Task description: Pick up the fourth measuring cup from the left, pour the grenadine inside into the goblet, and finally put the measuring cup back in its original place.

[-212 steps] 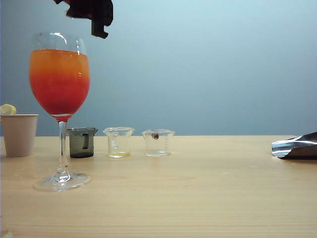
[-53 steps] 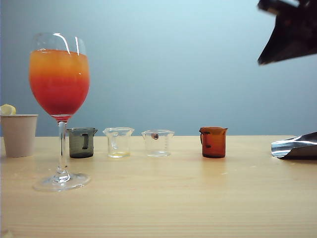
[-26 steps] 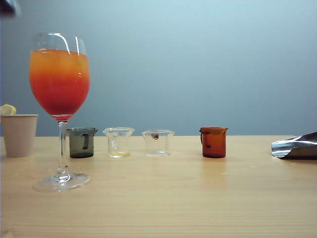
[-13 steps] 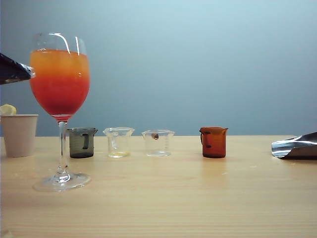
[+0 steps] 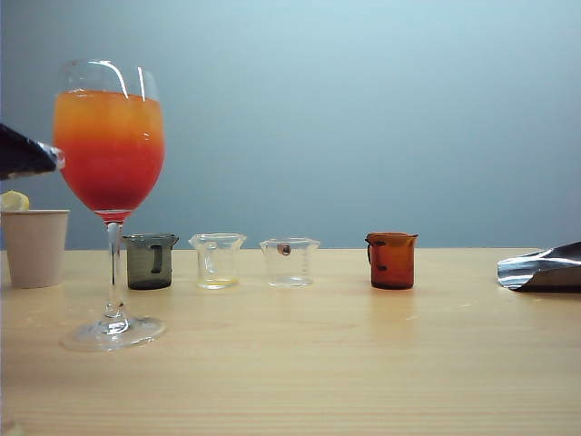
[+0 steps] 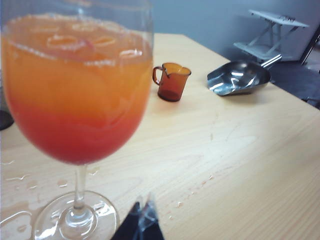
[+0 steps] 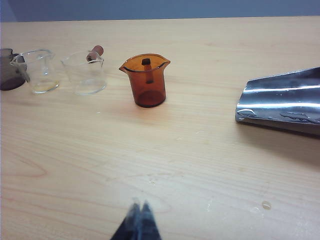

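Exterior view: I see the amber measuring cup (image 5: 391, 261) standing upright on the table (image 5: 300, 363), fourth in a row after a smoky grey cup (image 5: 150, 261) and two clear cups, well apart from the goblet (image 5: 110, 191) at the left. The goblet holds an orange drink with the grenadine (image 5: 109, 177) settled deep red in the lower bowl. A dark gripper tip, the left gripper (image 5: 27, 153), hangs just beside the goblet's bowl; a steel scoop (image 5: 542, 268) lies at the far right.

Left wrist view: the left gripper (image 6: 141, 225) shows its jaws pressed together, grasping nothing, near the goblet's foot (image 6: 75, 220). The amber cup (image 6: 171, 81) stands far off beside the scoop.

Right wrist view: the right gripper (image 7: 138, 222) has its jaws clenched and empty, well short of the amber cup (image 7: 146, 80), which looks empty. I judge this cup light, stiff, smooth plastic that tips easily; I would grip across its body below the flared rim, clear of handle and spout.
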Robot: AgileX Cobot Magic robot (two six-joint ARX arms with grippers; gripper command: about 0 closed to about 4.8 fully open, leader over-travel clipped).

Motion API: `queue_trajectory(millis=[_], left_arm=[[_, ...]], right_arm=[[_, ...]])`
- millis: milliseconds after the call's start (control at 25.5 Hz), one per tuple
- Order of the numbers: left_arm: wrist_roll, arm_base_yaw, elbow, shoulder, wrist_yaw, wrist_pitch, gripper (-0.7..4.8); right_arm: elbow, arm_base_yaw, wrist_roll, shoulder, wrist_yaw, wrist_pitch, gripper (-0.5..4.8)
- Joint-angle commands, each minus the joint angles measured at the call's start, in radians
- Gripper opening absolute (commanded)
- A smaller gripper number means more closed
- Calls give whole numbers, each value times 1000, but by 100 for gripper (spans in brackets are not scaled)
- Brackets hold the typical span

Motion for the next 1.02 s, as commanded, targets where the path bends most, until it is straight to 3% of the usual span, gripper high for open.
queue_trajectory(millis=[39, 392, 627, 745, 862, 1019], left_arm=[[4, 0, 2, 2, 3, 5, -5], [4, 40, 2, -37, 16, -7, -5], [4, 333, 2, -71, 97, -9, -5], [5, 622, 2, -116, 92, -16, -5], [5, 730, 2, -134, 85, -6, -5], [5, 761, 2, -133, 42, -16, -5]], right_arm=[[-4, 0, -3, 0, 5, 3, 9], [-4, 0, -3, 0, 5, 3, 9], [-4, -50, -3, 0, -10, 3, 9], [-4, -185, -3, 0, -10, 3, 9], [-4, -275, -3, 0, -6, 3, 9], [-4, -330, -3, 0, -6, 2, 9]])
